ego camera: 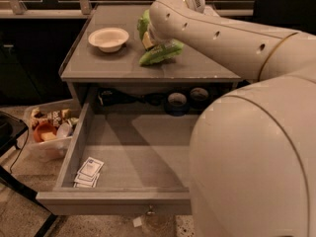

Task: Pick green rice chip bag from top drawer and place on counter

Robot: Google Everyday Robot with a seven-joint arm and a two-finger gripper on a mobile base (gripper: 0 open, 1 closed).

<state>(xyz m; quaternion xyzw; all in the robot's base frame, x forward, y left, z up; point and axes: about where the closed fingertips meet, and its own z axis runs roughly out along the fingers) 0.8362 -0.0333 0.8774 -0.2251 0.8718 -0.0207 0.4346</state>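
Observation:
The green rice chip bag (161, 53) is crinkled light green and lies on the counter (94, 65), right of its middle. My gripper (149, 38) is at the bag, low over the counter, mostly hidden behind my white wrist. The arm reaches in from the right and covers the bag's upper part. The top drawer (143, 154) is pulled fully open below the counter, with a small knob (149, 211) on its front panel. No bag lies in the drawer.
A white bowl (108, 37) sits on the counter left of the bag. Small white paper packets (89, 172) lie in the drawer's front left corner. Dark rolls (177, 101) sit in the back of the drawer. A bin of clutter (49, 131) stands on the floor at left.

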